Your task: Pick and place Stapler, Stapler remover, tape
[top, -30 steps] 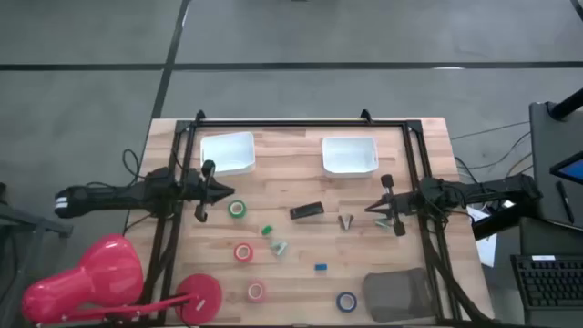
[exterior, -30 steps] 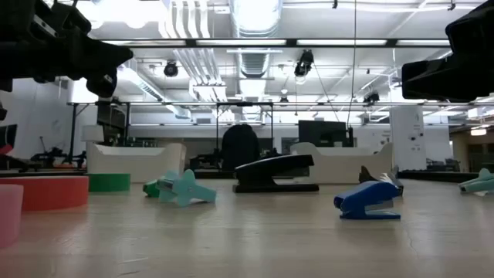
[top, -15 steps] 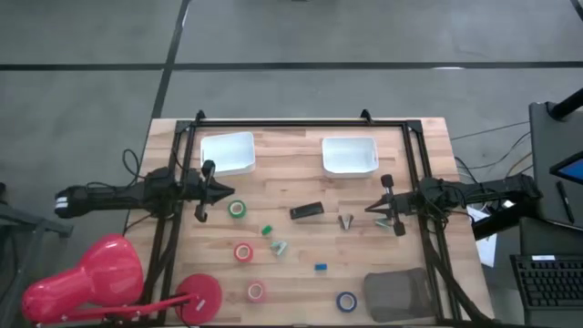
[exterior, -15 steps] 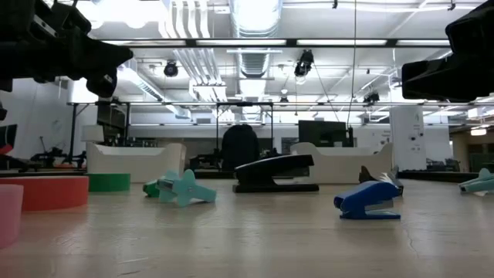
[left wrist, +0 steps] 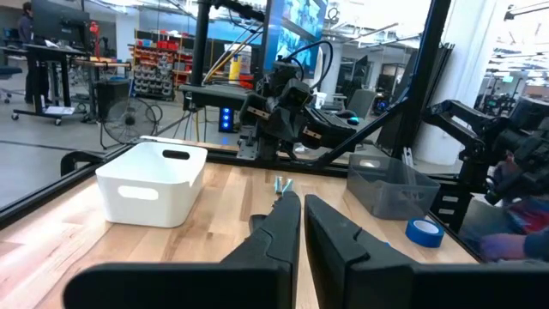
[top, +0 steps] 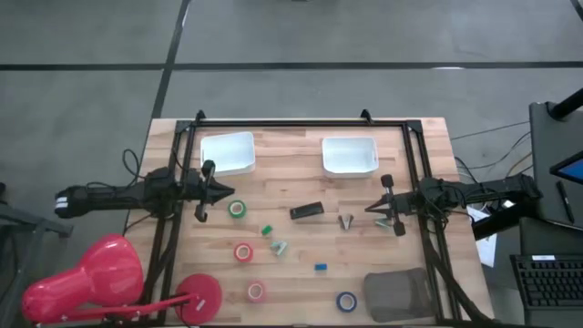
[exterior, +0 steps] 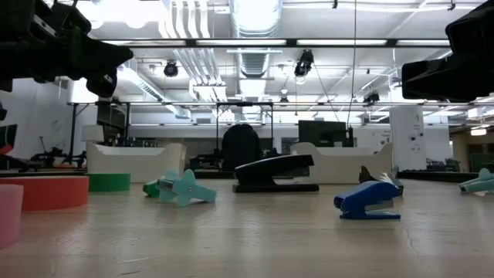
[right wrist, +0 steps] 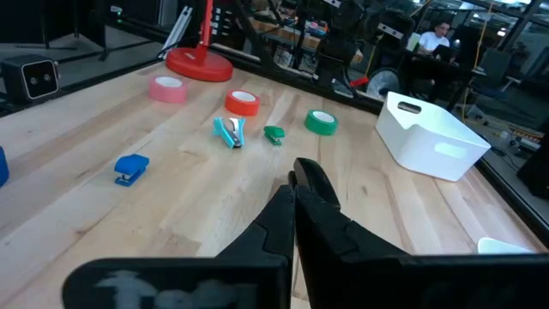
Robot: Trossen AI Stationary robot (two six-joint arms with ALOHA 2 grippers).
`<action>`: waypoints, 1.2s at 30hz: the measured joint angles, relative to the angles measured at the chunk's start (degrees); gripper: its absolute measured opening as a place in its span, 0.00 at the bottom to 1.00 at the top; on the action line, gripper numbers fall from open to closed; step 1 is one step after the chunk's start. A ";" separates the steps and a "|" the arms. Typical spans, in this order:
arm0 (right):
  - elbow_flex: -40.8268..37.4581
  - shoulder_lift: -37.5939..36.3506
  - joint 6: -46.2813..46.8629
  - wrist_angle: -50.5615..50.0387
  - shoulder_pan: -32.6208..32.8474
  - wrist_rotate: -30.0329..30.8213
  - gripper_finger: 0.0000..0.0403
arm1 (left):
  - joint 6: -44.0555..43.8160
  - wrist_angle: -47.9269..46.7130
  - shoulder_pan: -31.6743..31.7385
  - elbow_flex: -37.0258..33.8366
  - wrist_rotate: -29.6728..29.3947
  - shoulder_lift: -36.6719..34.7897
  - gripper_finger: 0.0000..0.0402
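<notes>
Stapler (top: 306, 211) untouched mid-table (left hand (top: 224, 193) and right hand (top: 371, 209) both closed, empty)

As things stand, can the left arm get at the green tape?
Probably yes: the green tape lies on bare wood just beyond the shut left gripper, with nothing between them.

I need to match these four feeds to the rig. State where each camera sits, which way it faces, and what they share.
High: overhead, straight down; both arms, shut left gripper, shut right gripper, black bar-shaped stapler.
Low: tabletop height, level into the room; arms overhead, same stapler.
Left wrist: past its fingers to a white plastic bin.
Right wrist: past its fingers to the green tape ring, shared with high.
</notes>
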 joint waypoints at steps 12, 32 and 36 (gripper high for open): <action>-0.01 0.00 -0.07 0.00 0.00 0.01 0.02 | -0.01 -0.01 0.00 -0.01 0.00 0.01 0.06; 0.01 0.07 29.41 22.12 0.04 -8.88 0.02 | -0.01 0.00 0.00 0.00 0.00 0.00 0.06; 0.03 1.40 39.48 27.84 0.10 -12.35 0.02 | 0.00 -0.02 0.00 0.00 0.00 0.01 0.06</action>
